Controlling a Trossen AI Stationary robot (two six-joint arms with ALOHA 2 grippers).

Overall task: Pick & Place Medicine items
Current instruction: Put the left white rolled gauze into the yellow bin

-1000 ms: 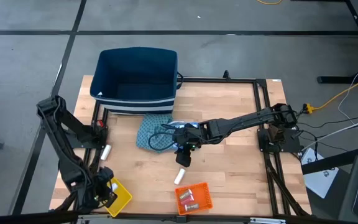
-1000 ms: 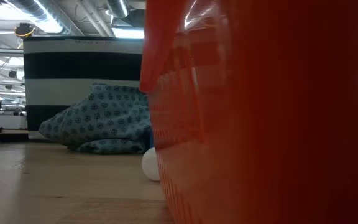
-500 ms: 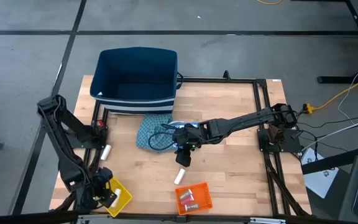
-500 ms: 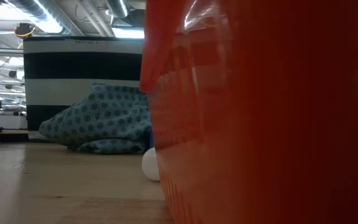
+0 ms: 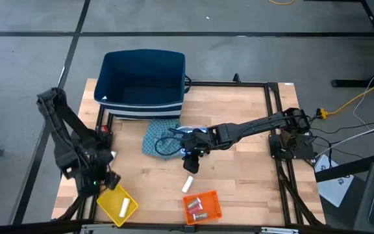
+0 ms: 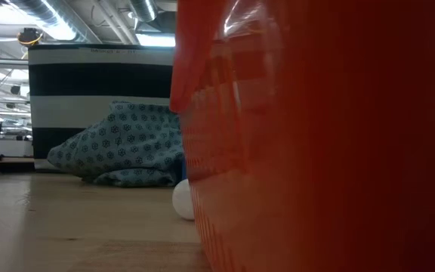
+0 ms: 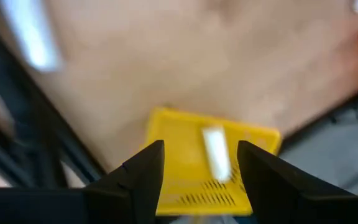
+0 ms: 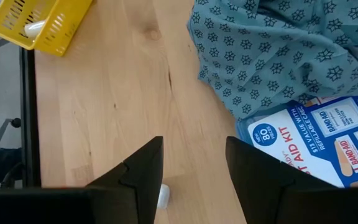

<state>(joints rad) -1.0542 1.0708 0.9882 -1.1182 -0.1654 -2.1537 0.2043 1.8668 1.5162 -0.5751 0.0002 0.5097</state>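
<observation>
High view shows the left gripper (image 5: 99,183) now lifted off the yellow tray (image 5: 112,197) at lower left, fingers apart, a white cylinder (image 5: 124,207) left lying inside: one item placed. Right gripper (image 5: 191,164) hovers mid-frame, fingers apart and empty, above another cylinder (image 5: 187,184).

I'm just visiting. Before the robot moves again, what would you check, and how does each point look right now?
1. White cylinder lying inside yellow tray: ok.
2. Left gripper open and empty above that tray: ok.
3. Right gripper open, holding nothing: ok.
4. Cylinder on the table beside orange tray, waiting for pickup: ok.
5. First aid box free of the cloth: not ok, partly overlapped.
</observation>
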